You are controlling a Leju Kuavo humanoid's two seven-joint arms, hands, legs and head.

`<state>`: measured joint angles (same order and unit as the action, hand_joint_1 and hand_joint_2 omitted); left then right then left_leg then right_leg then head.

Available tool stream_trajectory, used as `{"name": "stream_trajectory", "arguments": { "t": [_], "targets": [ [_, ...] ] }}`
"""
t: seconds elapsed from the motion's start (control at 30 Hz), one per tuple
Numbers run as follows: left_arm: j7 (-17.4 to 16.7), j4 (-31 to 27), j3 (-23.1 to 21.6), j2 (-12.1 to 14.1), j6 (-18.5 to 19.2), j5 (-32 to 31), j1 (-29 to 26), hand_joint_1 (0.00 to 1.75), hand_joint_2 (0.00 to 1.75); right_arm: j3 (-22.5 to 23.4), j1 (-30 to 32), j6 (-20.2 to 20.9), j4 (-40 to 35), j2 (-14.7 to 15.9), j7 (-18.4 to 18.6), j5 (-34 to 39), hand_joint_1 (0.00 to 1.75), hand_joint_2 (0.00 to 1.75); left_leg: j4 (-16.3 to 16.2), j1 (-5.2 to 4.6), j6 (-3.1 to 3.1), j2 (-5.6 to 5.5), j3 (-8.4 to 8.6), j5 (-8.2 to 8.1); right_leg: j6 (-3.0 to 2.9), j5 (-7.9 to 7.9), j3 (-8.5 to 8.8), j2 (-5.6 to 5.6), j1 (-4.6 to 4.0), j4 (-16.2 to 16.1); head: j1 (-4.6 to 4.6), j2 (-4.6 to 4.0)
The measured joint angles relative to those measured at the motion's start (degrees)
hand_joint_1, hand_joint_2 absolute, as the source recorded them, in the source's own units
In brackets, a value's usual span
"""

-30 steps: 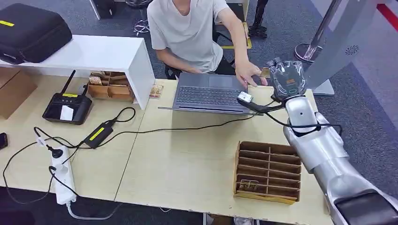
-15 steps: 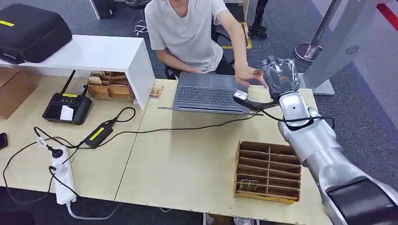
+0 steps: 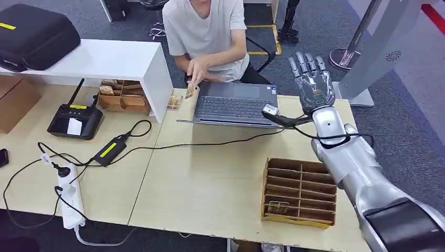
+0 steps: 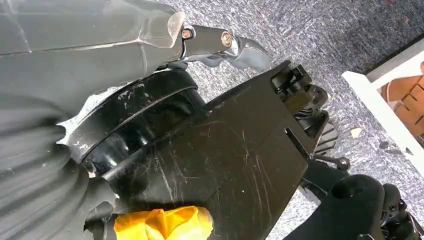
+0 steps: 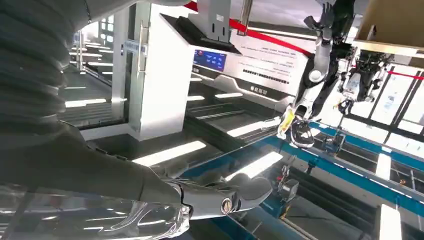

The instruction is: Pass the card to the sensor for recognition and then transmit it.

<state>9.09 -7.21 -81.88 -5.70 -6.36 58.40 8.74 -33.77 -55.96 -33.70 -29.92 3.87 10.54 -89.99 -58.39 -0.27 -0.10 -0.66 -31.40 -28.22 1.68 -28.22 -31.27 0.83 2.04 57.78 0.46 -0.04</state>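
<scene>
Looking down from the head view: finds the right hand (image 3: 313,79) raised past the far right corner of the table (image 3: 210,184), fingers spread wide and apart, gripping nothing. Places the card (image 3: 191,90) away from it, pinched in a hand (image 3: 197,71) of the person in a pale shirt (image 3: 207,31), just above the far left corner of the open laptop (image 3: 233,105). Spots a small white device (image 3: 273,109) on a dark bracket by the laptop's right edge, near the robot's wrist. Notes a wooden slotted box (image 3: 299,191) at the near right of the table, with one card-like piece (image 3: 276,207) in a near slot. Takes in, further left, a black handheld terminal (image 3: 76,119), a power adapter (image 3: 109,149) and a white power strip (image 3: 68,197), plus a black case (image 3: 34,34) on a white shelf (image 3: 105,60).

Turning to the left wrist view: catches the left hand (image 4: 150,35) as a grey cover and thumb (image 4: 225,44) over carpet; cannot tell whether spread or closed.

Moving to the right wrist view: meets the right hand's grey thumb (image 5: 230,197) stretched out, touching nothing, against a dark, shiny surface.
</scene>
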Motion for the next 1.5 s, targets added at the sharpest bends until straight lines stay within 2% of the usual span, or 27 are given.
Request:
{"name": "stream_trajectory", "arguments": {
  "t": [0.2, 0.47, 0.67, 0.73, 0.9, 0.97, 1.07, 1.13, 1.27, 1.43, 1.5],
  "targets": [
    [0.0, 0.0, 0.0, 0.0, -0.04, 0.24, 0.0, 0.0, 1.75, 0.0, 0.28, 0.04, 0.04, 0.96, 0.46, 0.0, 0.0, 1.75, -0.01, 0.0, 0.0, 0.01, 0.01, 0.0, 0.0, 0.0, -0.03, -0.01, 0.0, 0.0, -0.02, 0.0],
    [0.09, 0.0, -0.13, 0.0, -0.24, 1.2, -0.05, 0.0, 1.75, 1.14, 1.01, 0.26, -1.03, 6.01, -0.2, 0.44, 0.0, 1.75, -0.11, -0.01, 0.01, -0.05, -0.09, 0.0, 0.01, 0.01, -0.04, 0.09, 0.01, -0.02, 0.0, 0.0],
    [0.13, 0.0, -0.13, 0.02, -0.5, 2.29, -0.12, 0.0, 1.75, 2.98, 2.77, 0.2, -3.39, 13.49, -1.64, 1.14, 0.0, 1.75, -0.25, -0.01, 0.03, -0.33, -0.23, 0.0, 0.04, 0.01, -0.08, 0.42, 0.01, -0.06, -0.02, 0.0],
    [0.13, 0.0, -0.13, 0.02, -0.68, 3.11, -0.16, 0.0, 1.75, 4.83, 4.83, 0.09, -6.02, 18.11, -2.36, 2.71, 0.0, 1.75, -0.32, -0.01, 0.09, -0.39, -0.26, -0.03, 0.05, 0.01, -0.05, 0.49, 0.0, -0.11, 0.02, 0.0],
    [0.13, 0.0, -0.13, 0.04, -1.07, 4.46, -0.47, 0.0, 1.75, 12.53, 12.67, 0.15, -13.26, 30.67, -5.11, 7.14, 0.0, 1.75, -0.42, -0.02, 0.24, -0.69, -0.46, -0.12, 0.11, -0.03, -0.09, 0.78, 0.0, -0.17, 0.0, 0.0],
    [0.09, 0.0, -0.13, 0.04, -1.31, 5.01, -0.46, 0.0, 1.75, 15.92, 17.21, 0.59, -15.87, 35.33, -5.11, 8.07, 0.0, 1.75, -0.42, -0.02, 0.32, -0.71, -0.5, -0.18, 0.2, -0.09, -0.01, 0.82, 0.0, -0.19, 0.04, 0.0],
    [0.09, 0.0, -0.13, 0.0, -1.62, 5.82, -0.5, 0.0, 1.75, 23.29, 25.47, 0.57, -19.57, 42.39, -5.42, 10.6, 0.0, 1.75, -0.44, -0.03, 0.43, -0.89, -0.61, -0.25, 0.29, -0.15, -0.01, 1.03, 0.0, -0.2, -0.02, 0.0],
    [0.0, 0.0, -0.13, 0.0, -1.68, 6.21, -0.49, 0.0, 1.75, 27.46, 29.7, 0.59, -21.03, 45.21, -5.86, 10.84, 0.0, 1.75, -0.43, -0.03, 0.47, -0.65, -0.52, -0.31, 0.29, -0.15, -0.04, 0.78, 0.0, -0.2, -0.02, 0.0],
    [-0.15, 0.0, -0.13, -0.07, -2.3, 7.21, -0.48, 0.0, 1.75, 36.1, 39.38, 2.71, -22.99, 50.17, -3.89, 8.09, 0.0, 1.75, -0.43, -0.02, 0.49, -0.57, -0.52, -0.33, 0.3, -0.17, -0.06, 0.74, 0.0, -0.21, -0.02, 0.0],
    [-0.26, 0.0, -0.13, -0.13, -2.62, 8.22, -0.48, 0.0, 1.75, 48.66, 48.28, 4.55, -21.59, 52.48, -1.64, 2.58, 0.0, 1.75, -0.41, -0.02, 0.49, -0.49, -0.51, -0.33, 0.3, -0.17, -0.07, 0.66, 0.0, -0.21, -0.02, 0.0],
    [-0.31, 0.0, -0.13, -0.13, -2.67, 8.24, -0.48, 0.0, 1.75, 51.85, 50.16, 5.16, -20.52, 52.89, -1.14, 1.48, 0.0, 1.75, -0.4, -0.03, 0.49, -0.3, -0.48, -0.33, 0.29, -0.16, -0.09, 0.51, 0.01, -0.2, 0.0, 0.0]
  ]
}}
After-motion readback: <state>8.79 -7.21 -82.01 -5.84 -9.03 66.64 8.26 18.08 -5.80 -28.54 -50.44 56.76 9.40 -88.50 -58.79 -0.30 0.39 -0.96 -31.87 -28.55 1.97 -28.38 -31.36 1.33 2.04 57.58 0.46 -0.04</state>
